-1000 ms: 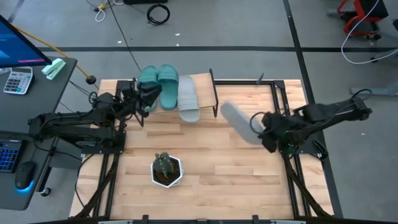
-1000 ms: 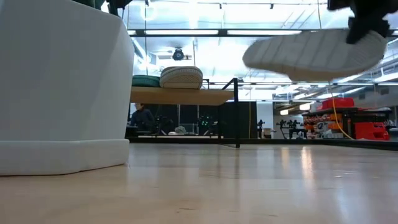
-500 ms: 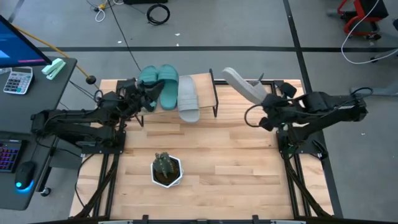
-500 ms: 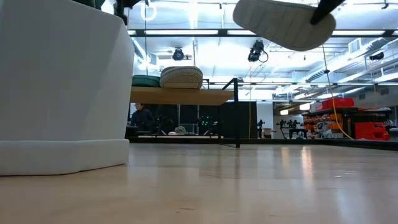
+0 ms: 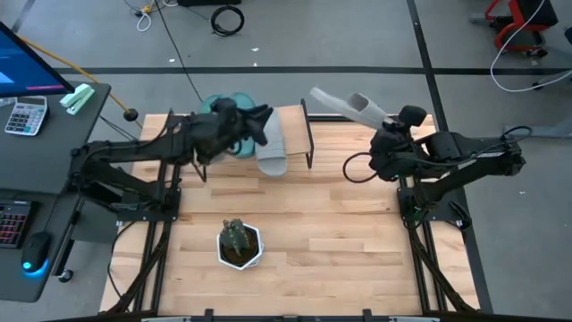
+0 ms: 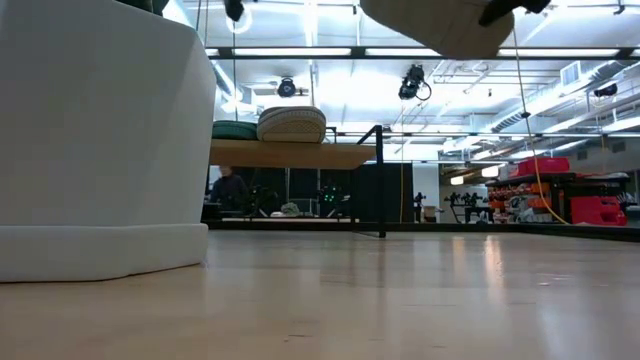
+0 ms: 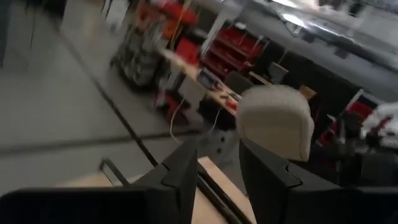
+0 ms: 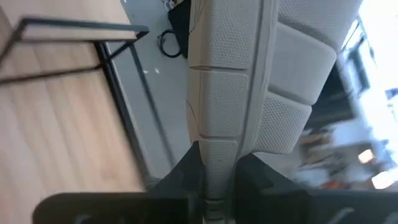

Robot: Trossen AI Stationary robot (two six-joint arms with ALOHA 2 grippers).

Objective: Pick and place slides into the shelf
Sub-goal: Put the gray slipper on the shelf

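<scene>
the desk [image 5: 304, 224] carries the shelf [image 5: 290, 121] at its far edge, with three slides on it. the right hand [image 5: 380, 125] grasps a grey slide [image 5: 344, 105] by its edge, aloft right of the shelf. it looks light and fairly stiff. the left hand [image 5: 255, 121] hovers over the teal slides [image 5: 223, 116], its fingers [image 7: 186, 174] parted and holding nothing.

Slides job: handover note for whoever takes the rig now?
Right gripper: shut on the grey slide, held in the air just beyond the shelf's right end.
Left gripper: above the shelf over the teal slides; fingers apart, holding nothing visible.
Done: two teal slides and one grey slide are on the shelf's left part.
Left: set the carried grey slide into the free right part of the shelf.
Potted plant sits at the table's near edge.
</scene>
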